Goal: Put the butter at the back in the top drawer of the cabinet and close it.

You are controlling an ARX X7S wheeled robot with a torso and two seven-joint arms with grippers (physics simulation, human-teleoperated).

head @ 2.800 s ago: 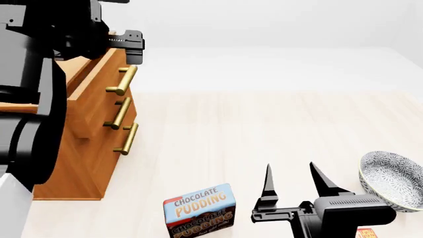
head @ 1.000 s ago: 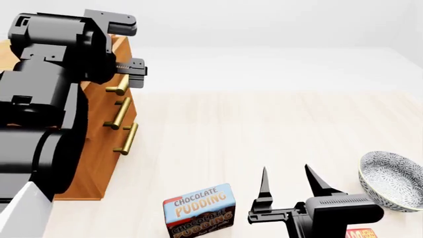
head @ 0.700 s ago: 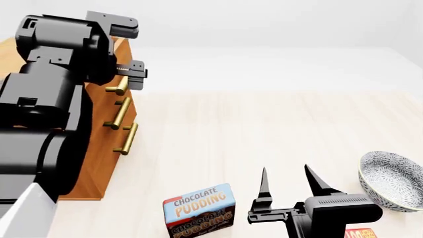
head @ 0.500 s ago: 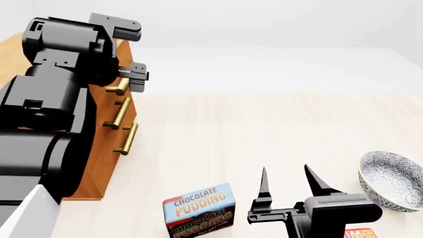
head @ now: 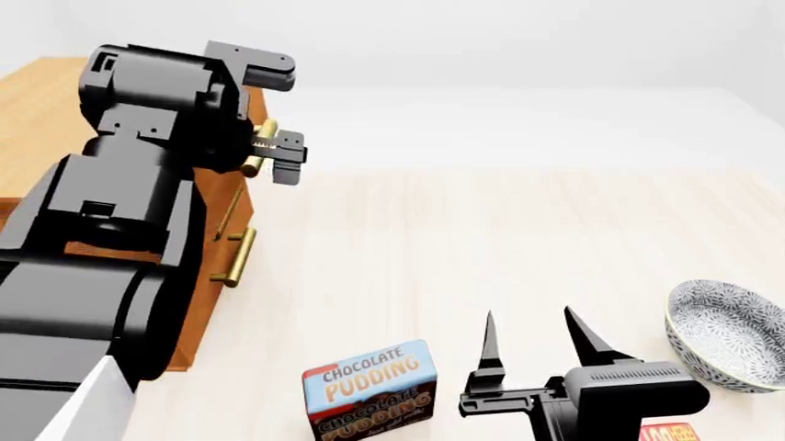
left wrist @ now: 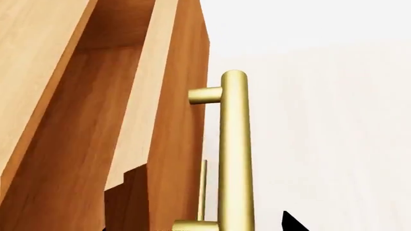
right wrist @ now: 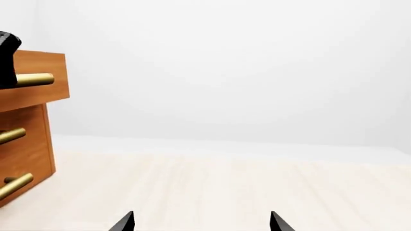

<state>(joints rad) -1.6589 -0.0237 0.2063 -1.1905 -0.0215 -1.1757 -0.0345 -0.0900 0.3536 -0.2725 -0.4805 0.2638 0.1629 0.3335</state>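
The cabinet (head: pixel 50 119) stands at the left, its top drawer (left wrist: pixel 83 120) pulled out with the inside bare. My left gripper (head: pixel 279 152) is at the drawer's brass handle (left wrist: pixel 234 154). One black fingertip (left wrist: pixel 292 224) shows, a clear gap away from the bar; the other is hidden. The jaws stand wide apart. Only a red-orange corner of the butter (head: pixel 668 432) shows at the frame's bottom edge, behind my right arm's body. My right gripper (head: pixel 531 331) hovers open and empty over the floor, between the pudding box and the bowl.
A chocolate pudding box (head: pixel 368 390) stands near the front, left of the right gripper. A patterned bowl (head: pixel 723 335) sits at the right. Two lower drawers with brass handles (head: pixel 235 257) are shut. Pale floor lies beyond.
The top drawer has slid further out of the cabinet with my left gripper at its handle. The left arm has swung right. The right gripper has barely moved.
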